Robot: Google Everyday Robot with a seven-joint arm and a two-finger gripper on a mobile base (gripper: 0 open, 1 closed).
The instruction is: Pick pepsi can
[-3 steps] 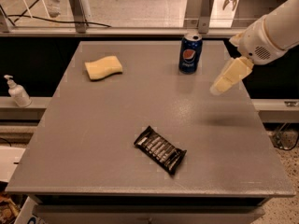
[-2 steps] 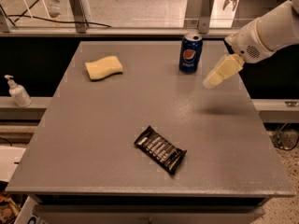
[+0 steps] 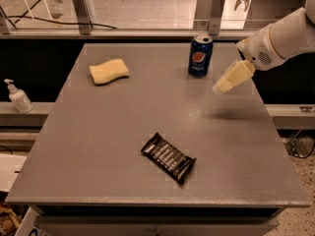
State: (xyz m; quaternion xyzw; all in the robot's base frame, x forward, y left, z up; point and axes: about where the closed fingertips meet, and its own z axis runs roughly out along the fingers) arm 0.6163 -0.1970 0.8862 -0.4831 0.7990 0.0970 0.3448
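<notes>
The pepsi can (image 3: 200, 56) stands upright near the far edge of the grey table (image 3: 113, 127). It is dark blue with a silver top and a round red-white-blue logo facing me. My gripper (image 3: 219, 88) comes in from the right on a white arm. Its cream-coloured tip hangs above the table, just right of the can and a little nearer to me, apart from the can and holding nothing.
A flat black snack wrapper (image 3: 169, 157) lies toward the table's front middle. A yellow sponge (image 3: 109, 71) lies at the back left. A white pump bottle (image 3: 18, 97) stands on a ledge left of the table. Metal posts and a rail run behind the far edge.
My gripper has moved left toward the pepsi can and slightly downward. The can, wrapper and sponge have not moved.
</notes>
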